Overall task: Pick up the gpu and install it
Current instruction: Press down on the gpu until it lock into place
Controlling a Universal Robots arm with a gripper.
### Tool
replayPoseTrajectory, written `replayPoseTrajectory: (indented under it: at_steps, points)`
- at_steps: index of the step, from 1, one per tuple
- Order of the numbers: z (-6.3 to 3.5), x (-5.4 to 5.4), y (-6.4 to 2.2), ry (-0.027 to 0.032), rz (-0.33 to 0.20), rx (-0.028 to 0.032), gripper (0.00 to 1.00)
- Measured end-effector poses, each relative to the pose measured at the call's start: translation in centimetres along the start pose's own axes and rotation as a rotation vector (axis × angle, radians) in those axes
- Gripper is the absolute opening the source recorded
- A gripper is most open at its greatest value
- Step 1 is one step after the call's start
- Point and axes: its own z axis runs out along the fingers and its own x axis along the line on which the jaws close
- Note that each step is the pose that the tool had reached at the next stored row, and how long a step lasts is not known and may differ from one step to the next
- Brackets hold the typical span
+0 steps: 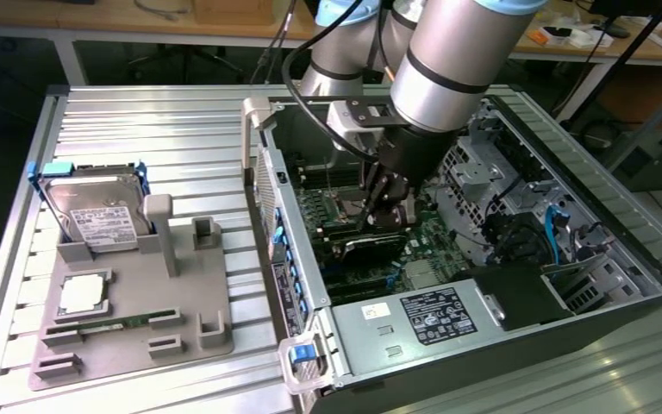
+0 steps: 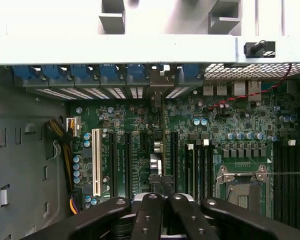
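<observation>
Gripper [image 1: 383, 210] clenched just above the gpu [image 1: 374, 248] — card standing edge-down on the motherboard [image 2: 140, 135] inside the open computer case [image 1: 607, 259], beside the blue-clipped slot brackets [image 2: 100, 72].

arm: reaching steeply down | tool [image 1: 382, 210]: fingers closed together

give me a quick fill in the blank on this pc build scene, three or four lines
1. The gripper is down inside the open computer ____.
2. Its jaws are shut just above the ____, which stands on edge over the motherboard.
3. The hard drive rests in the grey ____ on the exterior view's left.
4. The white expansion slot on the motherboard is ____.

Missing words: case; gpu; holder; empty
</observation>
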Motion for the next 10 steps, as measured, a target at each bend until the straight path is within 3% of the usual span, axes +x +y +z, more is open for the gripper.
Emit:
replayPoseTrajectory:
  at_steps: [6, 7, 8, 10]
  points:
    - [0.0, 0.0, 0.17, 0.0001, 0.0, 0.0005, 0.11]
    - [0.0, 0.04, 0.08, -0.003, 0.0, 0.0003, 0.11]
    - [0.04, 0.08, 0.07, -0.0097, -0.002, 0.0002, 0.11]
    - [0.45, 0.07, -0.1, -0.0096, -0.01, 0.0006, 0.11]
